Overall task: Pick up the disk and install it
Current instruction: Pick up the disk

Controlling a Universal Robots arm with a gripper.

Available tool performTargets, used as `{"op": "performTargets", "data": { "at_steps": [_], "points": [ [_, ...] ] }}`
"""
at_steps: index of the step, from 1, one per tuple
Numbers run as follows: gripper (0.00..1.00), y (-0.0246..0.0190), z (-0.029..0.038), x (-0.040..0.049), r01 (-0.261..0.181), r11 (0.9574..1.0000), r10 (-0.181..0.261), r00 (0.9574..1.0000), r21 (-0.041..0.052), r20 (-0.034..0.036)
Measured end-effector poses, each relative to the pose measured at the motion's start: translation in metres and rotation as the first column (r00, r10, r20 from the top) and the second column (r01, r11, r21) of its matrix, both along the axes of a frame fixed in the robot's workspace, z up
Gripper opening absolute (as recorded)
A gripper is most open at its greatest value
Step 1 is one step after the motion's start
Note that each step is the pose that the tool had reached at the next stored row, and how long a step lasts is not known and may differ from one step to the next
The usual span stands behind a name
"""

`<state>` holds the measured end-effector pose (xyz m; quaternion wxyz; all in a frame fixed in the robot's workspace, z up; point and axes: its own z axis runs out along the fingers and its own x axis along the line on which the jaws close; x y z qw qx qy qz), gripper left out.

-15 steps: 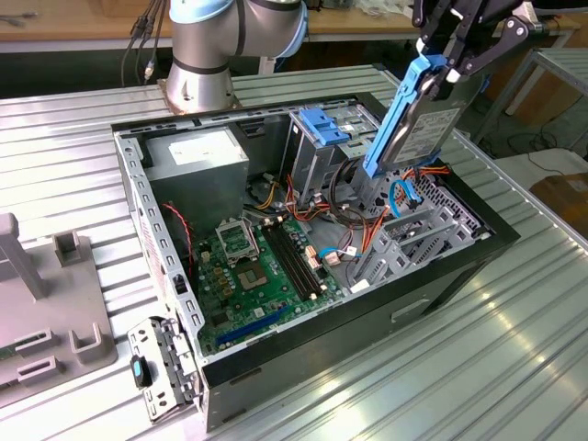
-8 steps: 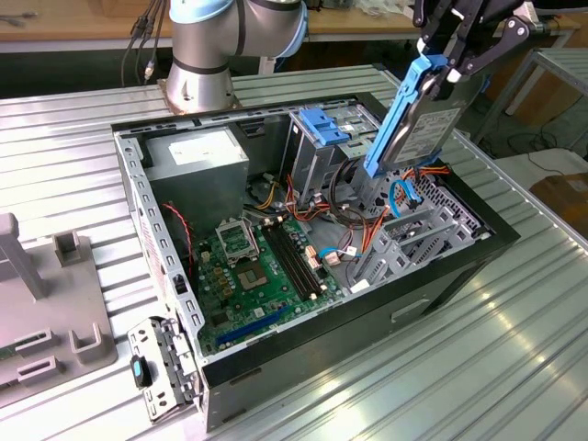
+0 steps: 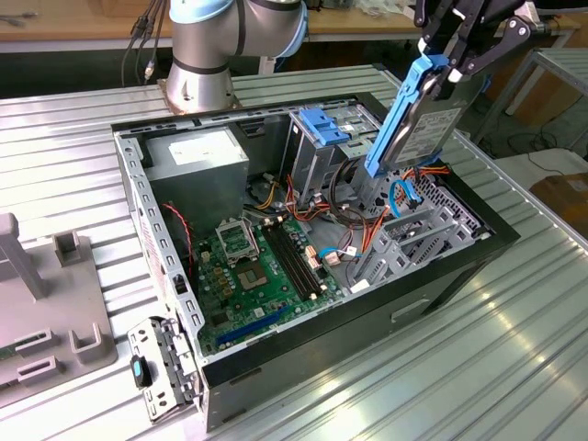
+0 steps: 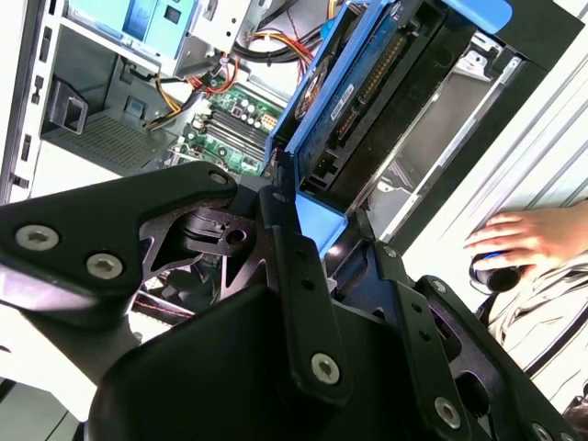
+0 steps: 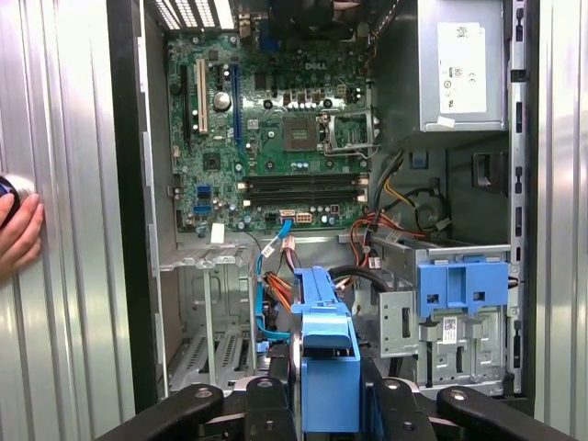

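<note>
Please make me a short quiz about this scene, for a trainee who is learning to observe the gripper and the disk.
1. True or false: the gripper is open and holds nothing.
2. Relative to the open computer case, the disk is: A lying flat on its floor; B held tilted over it; C far off to one side of it.
3. What colour are the disk's side rails?
Key: 1 false; 2 B; 3 blue.
</note>
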<state>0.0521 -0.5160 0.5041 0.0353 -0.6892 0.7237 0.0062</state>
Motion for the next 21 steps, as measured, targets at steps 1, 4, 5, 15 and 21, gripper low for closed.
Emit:
{"op": "performTargets", "data": {
  "at_steps": [1,4,5,15,21],
  "points": [
    [0.37,0.0000,0.0000,0.0002,0.000,1.0000,0.000,1.0000,0.0000,0.0000],
    [0.37,0.0000,0.0000,0.0006,0.000,1.0000,0.000,1.0000,0.0000,0.0000],
    [0.37,0.0000,0.0000,0.0008,0.000,1.0000,0.000,1.0000,0.0000,0.0000],
    [0.37,0.0000,0.0000,0.0028,0.000,1.0000,0.000,1.0000,0.0000,0.0000],
    [0.37,0.0000,0.0000,0.0039,0.000,1.0000,0.000,1.0000,0.0000,0.0000]
  ]
}}
